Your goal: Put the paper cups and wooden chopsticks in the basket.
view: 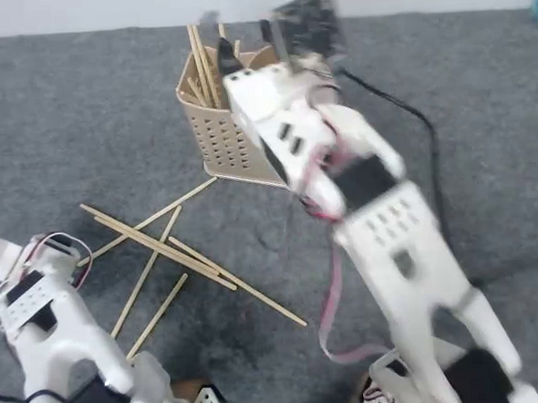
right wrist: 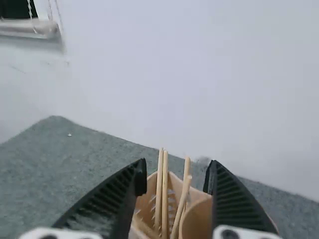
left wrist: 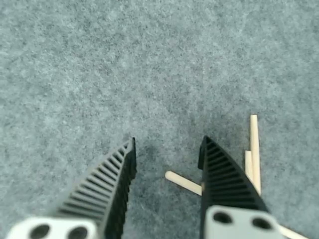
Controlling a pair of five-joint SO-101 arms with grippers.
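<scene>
My right gripper (right wrist: 177, 172) hangs open and empty just above the basket (right wrist: 197, 219), chopsticks (right wrist: 163, 184) upright beneath it: a release position, I judge. My left gripper (left wrist: 168, 142), jaws apart, holds nothing; loose chopsticks (left wrist: 254, 144) lie on the grey carpet (left wrist: 149, 59) beside it.

You have the beige perforated basket (right wrist: 192, 214) just below your right pincer (right wrist: 177, 172), with several wooden chopsticks (right wrist: 163, 189) standing upright in it, seen between the open jaws. More loose chopsticks (left wrist: 254, 144) lie flat, crisscrossed, just beside your left pincer (left wrist: 168, 142).
</scene>
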